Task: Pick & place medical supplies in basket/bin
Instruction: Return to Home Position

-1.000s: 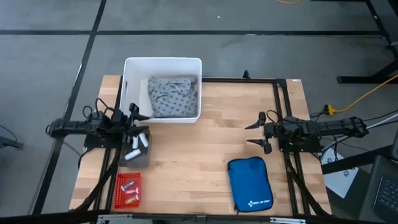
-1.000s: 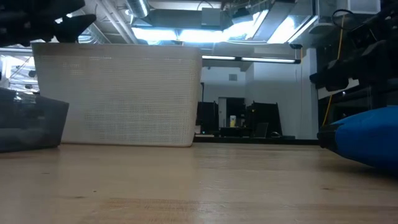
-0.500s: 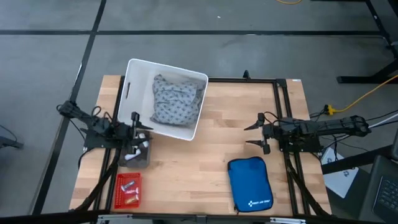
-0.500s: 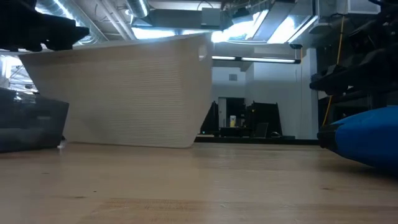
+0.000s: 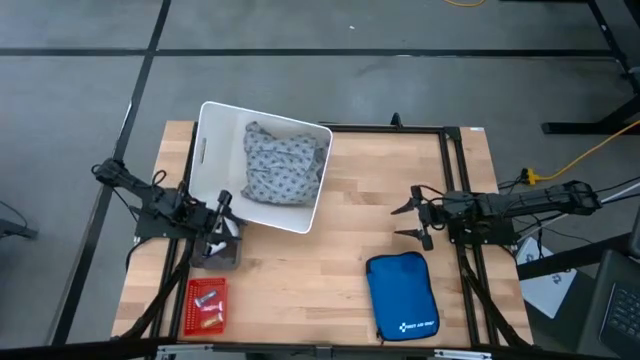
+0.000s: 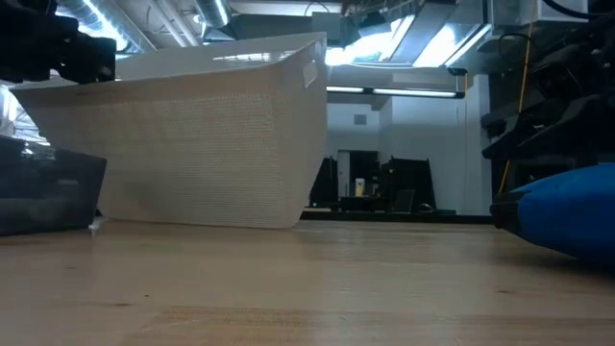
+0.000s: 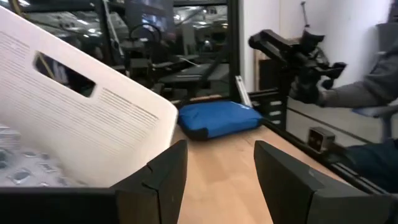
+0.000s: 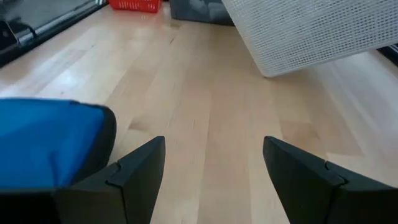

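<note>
The white mesh tub (image 5: pixel 210 150) stands askew at the table's far left and holds the grey-blue dotted garment (image 5: pixel 283 163). My left gripper (image 5: pixel 222 210) is open at rim height by the tub's near-left corner (image 6: pixel 58 60), above a small grey bin (image 5: pixel 215 252) in which a white roll (image 5: pixel 222 232) partly shows. The red basket (image 5: pixel 207 305) lies at the near left with small vials in it. My right gripper (image 5: pixel 412 216) is open and empty over bare wood at the right. My left gripper lies level, pointing toward the table's right. The outer side of its far finger (image 7: pixel 155 180) lies against the tub's near wall (image 7: pixel 134 155), close to the rim. Bare table shows between the fingers and nothing is pinched. The tub is tipped, its far side raised off the table.
The blue zip pouch (image 5: pixel 402 297) lies near the right gripper and shows in the right wrist view (image 8: pixel 50 143). A black frame rail (image 5: pixel 455 190) runs along the table's right side. A person's grey sleeve (image 7: pixel 373 87) shows beyond the table. Open wood lies mid-table.
My left gripper has moved a little toward the near edge. The tub has turned about on the table: its right end has swung toward the near edge, while its far-left corner has stayed about where it was.
</note>
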Robot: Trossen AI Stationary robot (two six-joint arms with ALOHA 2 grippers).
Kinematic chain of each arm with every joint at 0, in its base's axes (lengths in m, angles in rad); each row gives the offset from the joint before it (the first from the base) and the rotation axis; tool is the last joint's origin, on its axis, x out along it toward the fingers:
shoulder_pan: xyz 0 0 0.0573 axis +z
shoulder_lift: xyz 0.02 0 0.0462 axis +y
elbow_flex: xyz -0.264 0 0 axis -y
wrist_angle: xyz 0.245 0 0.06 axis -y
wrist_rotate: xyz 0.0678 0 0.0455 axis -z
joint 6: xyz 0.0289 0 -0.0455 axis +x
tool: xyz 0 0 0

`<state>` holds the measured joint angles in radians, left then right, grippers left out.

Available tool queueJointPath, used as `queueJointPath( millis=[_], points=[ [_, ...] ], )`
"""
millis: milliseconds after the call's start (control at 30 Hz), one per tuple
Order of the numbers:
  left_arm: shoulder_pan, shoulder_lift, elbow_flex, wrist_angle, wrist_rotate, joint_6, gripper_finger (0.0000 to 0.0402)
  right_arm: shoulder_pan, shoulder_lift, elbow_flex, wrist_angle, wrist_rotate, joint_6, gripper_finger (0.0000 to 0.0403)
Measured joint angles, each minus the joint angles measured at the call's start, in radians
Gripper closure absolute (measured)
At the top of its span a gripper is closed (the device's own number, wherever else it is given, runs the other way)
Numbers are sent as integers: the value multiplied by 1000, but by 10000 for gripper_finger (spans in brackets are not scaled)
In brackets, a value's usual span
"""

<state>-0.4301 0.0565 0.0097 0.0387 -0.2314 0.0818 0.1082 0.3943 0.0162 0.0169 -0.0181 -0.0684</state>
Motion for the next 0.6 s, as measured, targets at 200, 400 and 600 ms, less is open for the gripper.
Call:
queueJointPath(
  millis=[200, 400, 600],
  points=[
    [0, 21, 0, -2, 32, -83, 217, -16, -6, 0, 62, -6, 66, 131],
    [0, 18, 34, -48, 55, -35, 217, -16, -22, 0, 230, -92, 74, 131],
    [0, 18, 179, -181, 89, 26, 217, -16, -24, 1, 288, -106, 93, 131]
  ],
)
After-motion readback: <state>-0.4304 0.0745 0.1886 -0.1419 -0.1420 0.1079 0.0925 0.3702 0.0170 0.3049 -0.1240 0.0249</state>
